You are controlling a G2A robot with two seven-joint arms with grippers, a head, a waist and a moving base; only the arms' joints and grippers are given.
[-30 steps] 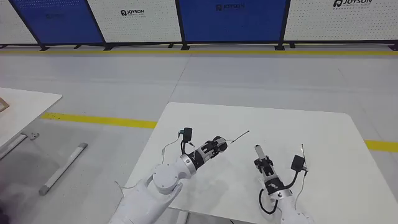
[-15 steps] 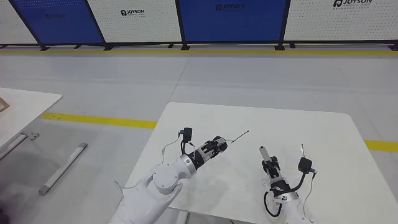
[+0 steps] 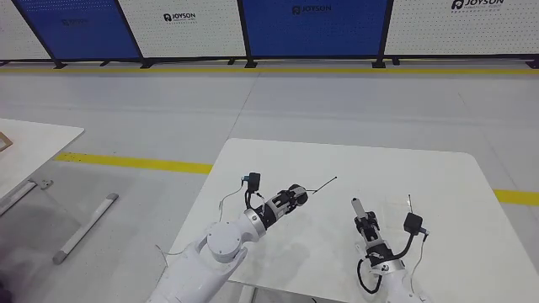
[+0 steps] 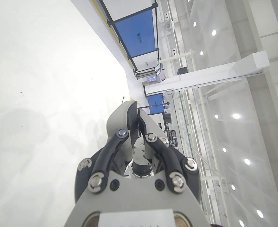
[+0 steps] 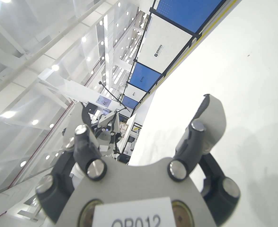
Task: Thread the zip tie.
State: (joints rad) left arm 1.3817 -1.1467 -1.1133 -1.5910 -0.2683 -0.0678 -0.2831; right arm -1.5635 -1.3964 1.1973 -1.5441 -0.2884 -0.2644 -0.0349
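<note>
From above, the right gripper (image 3: 357, 206) has barely moved since a second ago, while the left gripper (image 3: 296, 193) holds the black zip tie (image 3: 324, 184) over the worktop; left wrist view: its pads (image 4: 132, 119) pinch the tie; right wrist view: its fingers (image 5: 212, 112) are spread wide.

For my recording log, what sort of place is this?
Probably a large industrial hall or factory floor: blue and white perforated partition panels, a yellow floor line, and rows of lights high overhead.
</note>
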